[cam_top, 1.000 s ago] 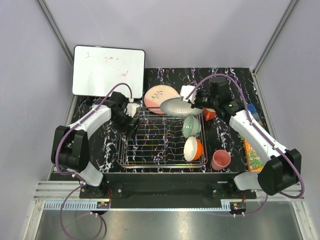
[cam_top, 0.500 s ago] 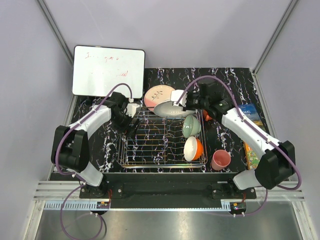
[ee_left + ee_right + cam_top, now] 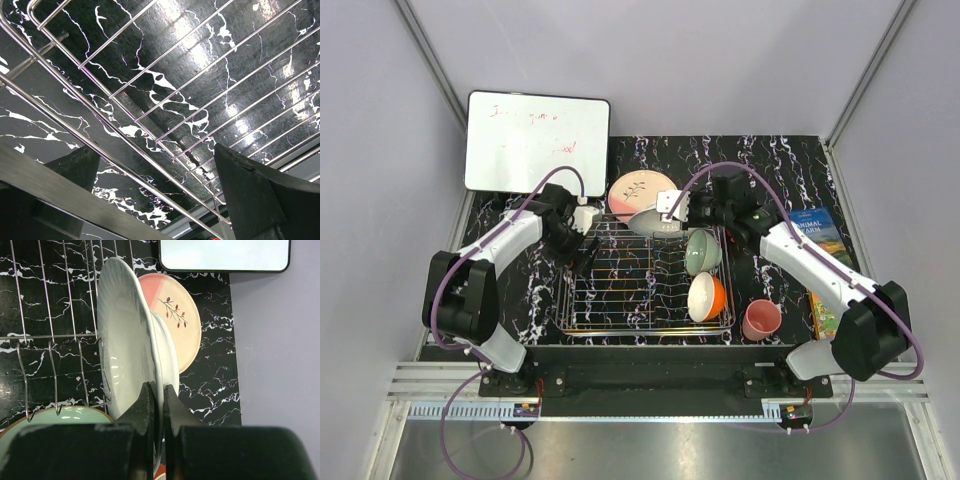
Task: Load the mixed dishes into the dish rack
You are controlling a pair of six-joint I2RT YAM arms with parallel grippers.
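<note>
My right gripper (image 3: 670, 220) is shut on the rim of the white plate (image 3: 645, 220), which stands nearly on edge over the far edge of the silver dish rack (image 3: 620, 300). In the right wrist view the gripper (image 3: 159, 390) pinches the white plate (image 3: 125, 340). The pink-cream plate (image 3: 185, 325) lies flat just behind it, also seen from above (image 3: 638, 187). The pale green bowl (image 3: 702, 250) and the orange bowl (image 3: 706, 296) stand in the rack's right side. The pink cup (image 3: 760, 319) sits on the table at the right. My left gripper (image 3: 582, 250) is open over the rack's left rim (image 3: 150, 140). The orange mug is hidden.
A whiteboard (image 3: 537, 142) lies at the far left, and its edge shows in the right wrist view (image 3: 225, 255). Colourful books (image 3: 820, 228) lie along the right edge of the black marble table (image 3: 780, 160). Grey walls close in both sides.
My right arm has carried the white plate left and down to the rack's far edge, turning it more upright. The left arm has not moved.
</note>
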